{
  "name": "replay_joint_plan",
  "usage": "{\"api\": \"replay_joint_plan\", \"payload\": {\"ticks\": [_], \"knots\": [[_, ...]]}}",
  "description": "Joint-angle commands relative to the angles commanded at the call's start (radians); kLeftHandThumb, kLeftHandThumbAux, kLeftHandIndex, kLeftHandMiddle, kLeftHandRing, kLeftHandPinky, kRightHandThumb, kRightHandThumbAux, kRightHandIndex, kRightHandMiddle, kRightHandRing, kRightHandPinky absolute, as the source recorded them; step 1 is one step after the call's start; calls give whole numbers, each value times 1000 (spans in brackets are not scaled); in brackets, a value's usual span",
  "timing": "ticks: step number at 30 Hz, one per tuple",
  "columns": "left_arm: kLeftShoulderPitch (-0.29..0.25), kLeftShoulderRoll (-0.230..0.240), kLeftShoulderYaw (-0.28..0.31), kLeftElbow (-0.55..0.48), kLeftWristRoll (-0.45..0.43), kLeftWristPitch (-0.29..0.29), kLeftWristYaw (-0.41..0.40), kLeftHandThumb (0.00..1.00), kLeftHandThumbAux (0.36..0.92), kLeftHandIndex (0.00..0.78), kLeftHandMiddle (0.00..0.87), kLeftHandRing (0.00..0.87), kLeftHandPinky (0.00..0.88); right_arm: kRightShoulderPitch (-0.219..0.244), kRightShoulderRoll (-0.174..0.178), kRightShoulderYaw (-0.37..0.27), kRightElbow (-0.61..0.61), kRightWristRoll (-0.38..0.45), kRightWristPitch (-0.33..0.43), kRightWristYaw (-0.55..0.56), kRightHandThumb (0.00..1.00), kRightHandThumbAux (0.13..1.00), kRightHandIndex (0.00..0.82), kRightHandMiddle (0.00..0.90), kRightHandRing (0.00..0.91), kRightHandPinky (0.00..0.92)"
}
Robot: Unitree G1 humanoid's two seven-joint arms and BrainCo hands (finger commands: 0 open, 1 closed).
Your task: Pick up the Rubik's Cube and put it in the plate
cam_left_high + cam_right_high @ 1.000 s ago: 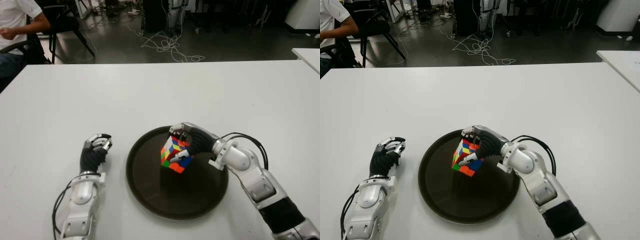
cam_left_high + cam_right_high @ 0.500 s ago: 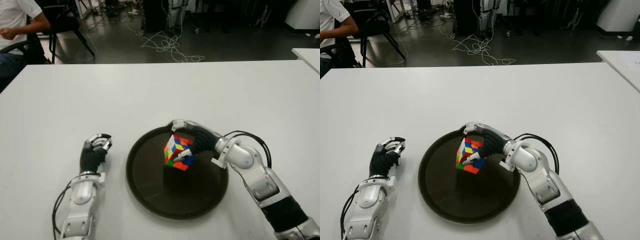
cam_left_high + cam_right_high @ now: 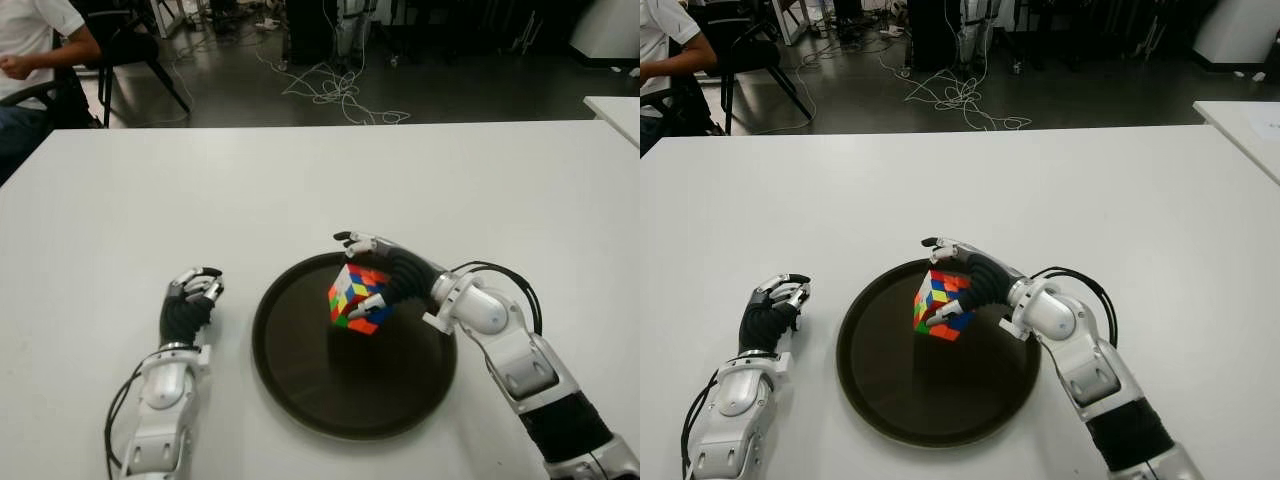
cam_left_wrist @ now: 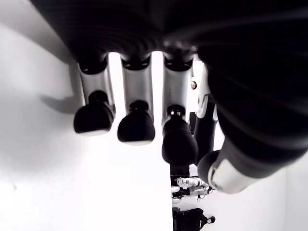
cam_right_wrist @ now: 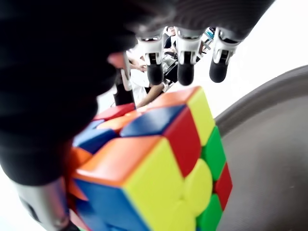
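While the cube (image 3: 357, 297) sits tilted over the far part of the dark plate (image 3: 300, 390), the views show:

Left eye view: right hand (image 3: 385, 278) beside the cube, fingers loosening, thumb under its near edge; whether it touches the plate, unclear. White table (image 3: 300, 190); seated person (image 3: 35, 45) and floor cables (image 3: 335, 90) beyond.
Right eye view: left hand (image 3: 772, 305) left of the plate, fingers curled, empty.
Left wrist view: bent fingertips (image 4: 136, 127) over white table only.
Right wrist view: fingertips (image 5: 185, 72) lifted clear beyond the cube; plate rim (image 5: 260, 103) behind.
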Motion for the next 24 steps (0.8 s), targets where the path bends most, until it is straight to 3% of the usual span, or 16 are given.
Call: {"api": "replay_joint_plan", "payload": {"ticks": [10, 16, 24], "knots": [[0, -3, 0, -3, 2, 3, 7, 712, 703, 444, 814, 821, 810, 2, -6, 13, 4, -67, -36, -46, 0, 712, 0, 63, 63, 56], [0, -6, 1, -9, -4, 15, 6, 711, 703, 444, 812, 820, 807, -10, -12, 21, -10, -83, 10, -21, 0, 723, 0, 58, 62, 48], [4, -1, -8, -19, 4, 17, 2, 710, 704, 444, 808, 813, 800, -12, -17, 23, -10, -103, 9, -29, 0, 744, 0, 59, 59, 48]]}}
